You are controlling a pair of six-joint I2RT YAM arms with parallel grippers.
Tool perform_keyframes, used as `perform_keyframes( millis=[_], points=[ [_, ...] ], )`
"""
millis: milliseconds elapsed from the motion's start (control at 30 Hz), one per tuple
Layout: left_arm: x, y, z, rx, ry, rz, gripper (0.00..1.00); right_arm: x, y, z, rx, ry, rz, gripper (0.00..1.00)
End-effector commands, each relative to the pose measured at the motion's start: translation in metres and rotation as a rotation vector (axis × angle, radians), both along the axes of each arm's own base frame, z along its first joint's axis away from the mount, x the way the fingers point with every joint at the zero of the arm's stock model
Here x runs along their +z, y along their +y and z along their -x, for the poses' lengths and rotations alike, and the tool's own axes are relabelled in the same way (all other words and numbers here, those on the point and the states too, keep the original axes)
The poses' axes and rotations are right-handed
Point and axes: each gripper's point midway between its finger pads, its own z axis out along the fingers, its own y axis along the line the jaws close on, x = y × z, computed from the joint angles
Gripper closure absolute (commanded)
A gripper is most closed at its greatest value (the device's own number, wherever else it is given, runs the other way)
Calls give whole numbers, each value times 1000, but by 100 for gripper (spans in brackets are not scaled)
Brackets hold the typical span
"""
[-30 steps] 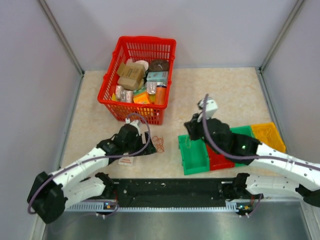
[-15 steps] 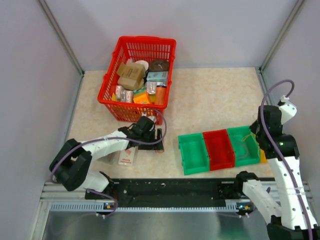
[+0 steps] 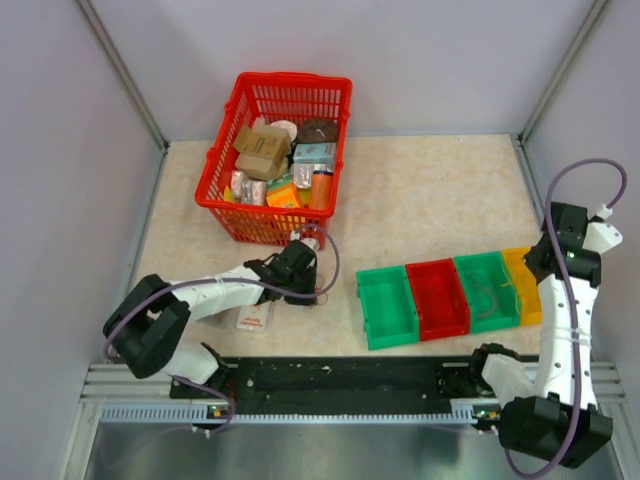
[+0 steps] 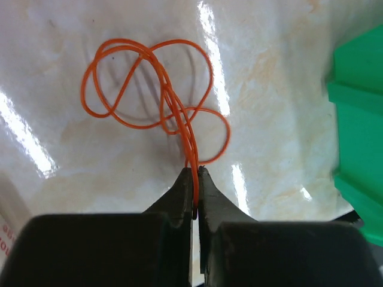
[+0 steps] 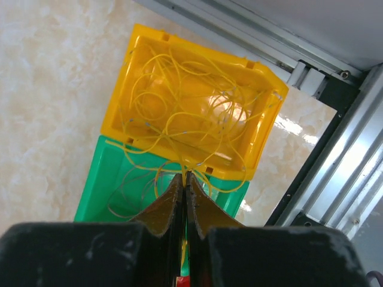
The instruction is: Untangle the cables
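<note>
left gripper (image 4: 196, 174) jaws pinched together on the orange cable (image 4: 149, 84), several strands run up between the fingertips, the rest of it fans out ahead in a few overlapping loops lying flat on the beige table (image 4: 281, 78); loops cross each other near the tips, one smaller loop off to the right side; left green bin (image 4: 359, 119) just beside at the right edge of the wrist view, not touching the cable; top view has this gripper low on the table between the red basket (image 3: 290, 80) and the left green bin, basket packed with boxes and packets, white packet (image 3: 255, 318) on the table by the left arm; right gripper (image 5: 184, 177) jaws pressed tight together, cannot tell if a strand is caught between them, tips hang over the edge where the yellow bin (image 5: 116, 110) meets the right green bin (image 5: 96, 200); yellow cables (image 5: 191, 107) piled as a loose tangle inside the yellow bin, a few loops spill over the wall into the right green bin; bins sit in a touching row green, red bin (image 3: 437, 297), green, yellow, left to right, right arm raised at the far right end by the metal frame
</note>
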Motion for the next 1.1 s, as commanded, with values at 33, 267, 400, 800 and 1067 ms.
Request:
perform_keyframes(
  millis=[33, 267, 400, 800, 1067],
  points=[
    [52, -10, 2, -63, -106, 130, 100, -7, -30, -10, -125, 12, 61, 100],
    [164, -32, 28, -300, -320, 437, 100, -38, -47, -27, -91, 116, 83, 100],
    [218, -41, 44, -380, -367, 572, 100, -51, -64, -29, -133, 158, 69, 100],
    [314, -74, 81, -542, -490, 723, 100, -67, -69, -36, -98, 182, 52, 94],
    [290, -67, 73, -483, -480, 659, 100, -18, -46, -42, 30, 39, 107, 25]
  ],
)
